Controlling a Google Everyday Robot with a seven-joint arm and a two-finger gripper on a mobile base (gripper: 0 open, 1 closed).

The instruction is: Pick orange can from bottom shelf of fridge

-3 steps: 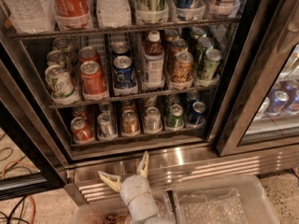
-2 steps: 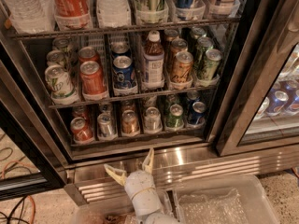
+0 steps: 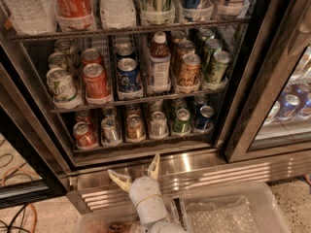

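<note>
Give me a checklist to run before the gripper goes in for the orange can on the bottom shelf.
1. Upright orange can at front of bottom shelf: ok.
2. Fingers of gripper open: ok.
3. Sideways line-up of gripper under orange can: ok.
4. Height of gripper: not ok, it sits low, before the fridge base panel.
5. Finger room beside the flanking silver cans: cannot tell.

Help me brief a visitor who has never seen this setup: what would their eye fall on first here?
The fridge, its racks crowded with cans and bottles, fills most of the view. At bottom centre the gripper points level toward the fridge, pale fingers spread open, before the ribbed steel base and below the bottom shelf. There the orange can stands at the front, third from the left, between two silver cans.
</note>
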